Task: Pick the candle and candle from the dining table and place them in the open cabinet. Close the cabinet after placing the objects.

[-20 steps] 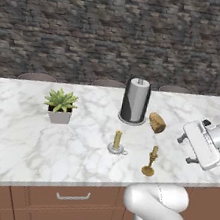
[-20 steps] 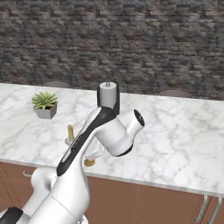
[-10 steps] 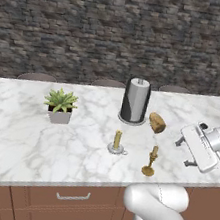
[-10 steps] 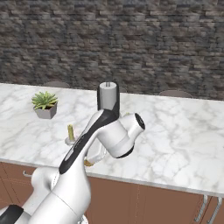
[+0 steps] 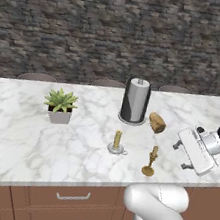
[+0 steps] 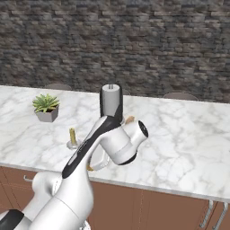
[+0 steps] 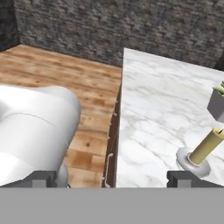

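On the dining table [image 5: 20, 142] a stubby yellow candle [image 5: 118, 140] stands in a shallow silver dish. A second candle [image 5: 151, 161] stands on a slim brass candlestick just right of it, near the front edge. My gripper [image 5: 181, 154] hovers over the table to the right of the candlestick. It is open, its fingers point left toward the candles, and it holds nothing. In the hand view the dish candle [image 7: 204, 148] sits at the right, beyond the right fingertip [image 7: 181, 177], with the gripper [image 7: 113, 177] over the table's edge. The cabinet is in view.
A steel paper-towel stand [image 5: 135, 101] rises behind the candles, with a brown bread-like lump [image 5: 156, 122] to its right. A potted plant [image 5: 60, 106] sits at the left. Brown drawers [image 5: 72, 197] run below the top. My arm [image 6: 90, 148] covers the candlestick in the right base view.
The hand has drifted slightly left and down toward the candles, jaws still wide. The candles and other things have not moved.
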### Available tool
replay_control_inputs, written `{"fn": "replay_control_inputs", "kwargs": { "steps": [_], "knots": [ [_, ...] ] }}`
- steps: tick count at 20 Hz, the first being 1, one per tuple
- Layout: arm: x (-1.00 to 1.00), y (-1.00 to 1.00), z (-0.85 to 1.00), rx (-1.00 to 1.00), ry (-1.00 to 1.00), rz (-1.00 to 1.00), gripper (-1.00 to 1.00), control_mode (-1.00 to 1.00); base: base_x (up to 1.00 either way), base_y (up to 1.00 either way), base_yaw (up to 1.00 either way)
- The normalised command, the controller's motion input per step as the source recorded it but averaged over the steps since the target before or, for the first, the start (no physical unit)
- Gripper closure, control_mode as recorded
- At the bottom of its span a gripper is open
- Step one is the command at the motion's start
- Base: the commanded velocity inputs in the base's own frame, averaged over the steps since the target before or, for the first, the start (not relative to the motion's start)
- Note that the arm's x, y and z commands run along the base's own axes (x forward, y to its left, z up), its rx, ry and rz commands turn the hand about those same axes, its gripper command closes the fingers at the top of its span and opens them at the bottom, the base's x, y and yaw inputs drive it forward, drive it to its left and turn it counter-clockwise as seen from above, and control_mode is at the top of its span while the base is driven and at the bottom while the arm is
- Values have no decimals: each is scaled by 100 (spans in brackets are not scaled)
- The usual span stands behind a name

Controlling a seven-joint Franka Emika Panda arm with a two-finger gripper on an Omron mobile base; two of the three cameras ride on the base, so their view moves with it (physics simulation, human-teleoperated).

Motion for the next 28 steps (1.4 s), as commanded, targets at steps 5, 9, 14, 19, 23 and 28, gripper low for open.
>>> {"fn": "replay_control_inputs", "kwargs": {
  "steps": [5,9,14,19,23,28],
  "knots": [
    [10,0,-15,0,0,0,-100,-100,0,0,0],
    [10,0,-16,0,0,0,-100,-100,0,0,0],
    [10,0,-17,0,0,0,-100,-100,0,0,0],
    [13,0,-15,0,2,0,-100,-100,0,0,0],
    [21,0,-13,0,3,0,-100,-100,0,0,0],
    [23,0,-13,0,4,0,-100,-100,0,0,0]
  ]
}}
